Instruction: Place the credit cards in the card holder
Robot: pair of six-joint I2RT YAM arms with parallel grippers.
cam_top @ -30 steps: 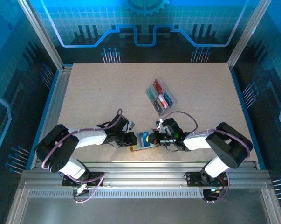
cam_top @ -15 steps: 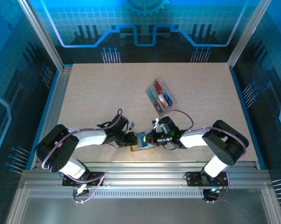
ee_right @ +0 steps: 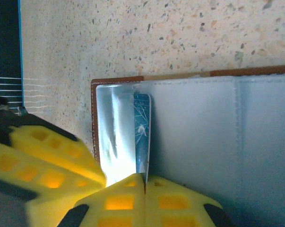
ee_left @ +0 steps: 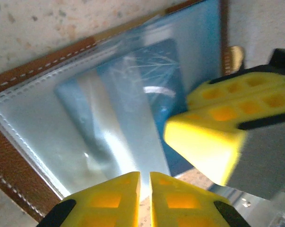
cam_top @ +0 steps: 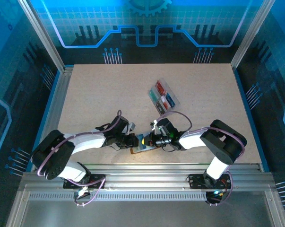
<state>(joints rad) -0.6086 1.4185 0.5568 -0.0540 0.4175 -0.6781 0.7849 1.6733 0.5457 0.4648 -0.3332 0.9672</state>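
Here, toward the near edge of the worktop (cam_top: 104, 94), our left end effector (cam_top: 129, 140) lies low at the left end of the card holder (ee_right: 199, 142), drawn to a narrow slit. Whether it nips the holder's edge or only rests beside it, we cannot tell. The holder lies open and flat between the two arms, pale lining up, with a brown leather rim. In its clear end pocket sits the teal credit card (ee_right: 142, 135), partly in, and its trailing end is pinched tight in our right end effector (ee_right: 144, 182). The card's visible strip runs straight out from those closed tips toward the holder's back edge, so we judge the coming move to be a push across that line, deeper into the pocket. The right arm does the work and the left is placed to steady the holder. Further right and back, well apart, the clear tray (cam_top: 176, 100) holds the other credit cards (cam_top: 162, 98).
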